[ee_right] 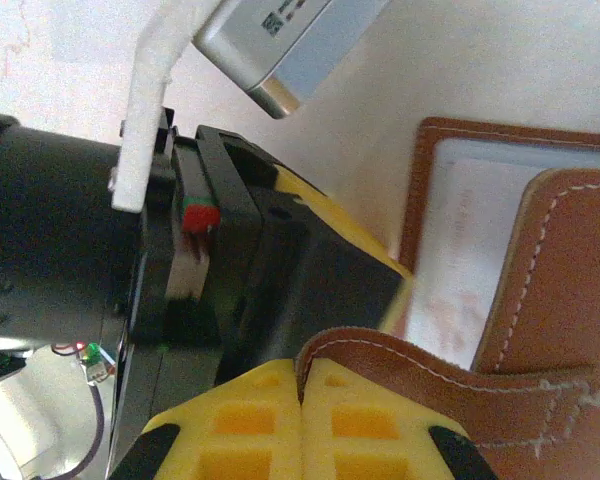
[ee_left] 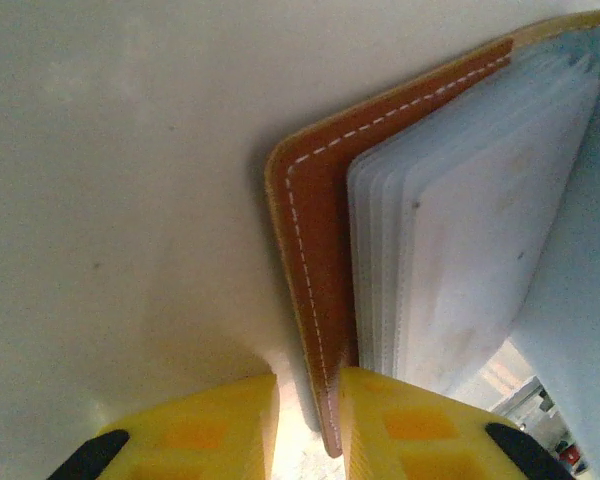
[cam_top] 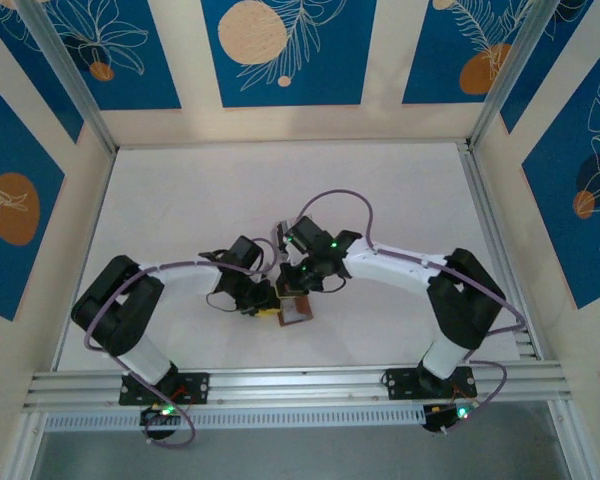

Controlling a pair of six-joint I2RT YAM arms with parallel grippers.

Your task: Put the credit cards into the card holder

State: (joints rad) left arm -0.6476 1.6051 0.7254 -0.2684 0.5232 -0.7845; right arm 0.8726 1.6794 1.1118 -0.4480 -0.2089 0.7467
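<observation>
Yellow fingers of the left gripper stand a narrow way apart, and the bottom corner of the card holder sits in the gap between them. In the left wrist view its brown stitched cover lies against the finger on the right, while a thin strip of light shows between the leather and the other finger (so the cover is in the jaws but not squeezed from both sides). The wallet is open. A stack of pale bluish inner pockets fans out just beyond the cover, up and to the right of the fingertips, above the white table.

In the right wrist view the right gripper has its two yellow fingers pressed together with no gap. A curved brown leather flap of the card holder comes out right at their seam and runs off to the right, so they seem to pinch its edge. Past the flap, a pale inner panel framed in brown leather lies flat. The left gripper's black and yellow body stands just beside that panel's left edge.

From above, both arms reach to the middle of the table. The card holder is a small brown shape between the two grippers, with the left gripper touching its left side and the right gripper just behind it.
</observation>
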